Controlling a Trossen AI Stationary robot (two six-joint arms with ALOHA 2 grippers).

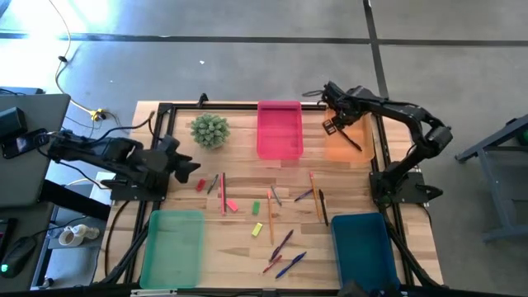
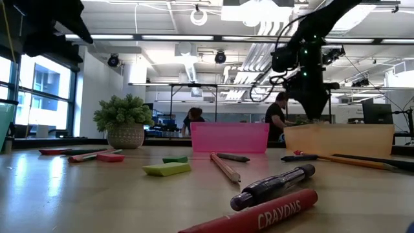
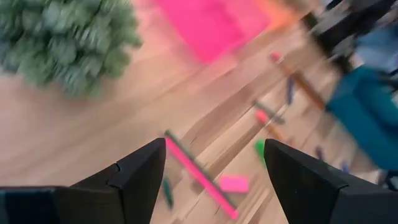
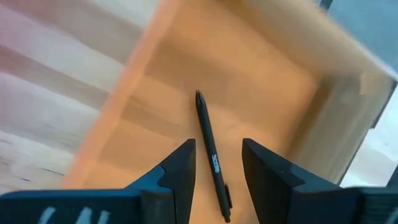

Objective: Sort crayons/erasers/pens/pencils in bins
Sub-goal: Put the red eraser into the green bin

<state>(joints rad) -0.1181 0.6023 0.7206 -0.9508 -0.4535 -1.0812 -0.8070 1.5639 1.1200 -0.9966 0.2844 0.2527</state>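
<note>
Orange bin [image 1: 351, 142] w/ 1 pen [image 4: 211, 155], 4 bins total

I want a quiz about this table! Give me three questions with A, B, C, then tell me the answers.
1. Where is the black pen lying?
A. in the pink bin
B. in the orange bin
C. on the plant

2. How many bins are on the table?
A. two
B. three
C. four

3. What is the right gripper doing?
A. hanging open over the pen
C. squeezing a crayon
B. lifting the plant

Answers:
1 B: the pen rests on the floor of the orange bin.
2 C: pink, orange, green and teal.
3 A: its fingers stand apart, the pen lying loose beneath.
</note>
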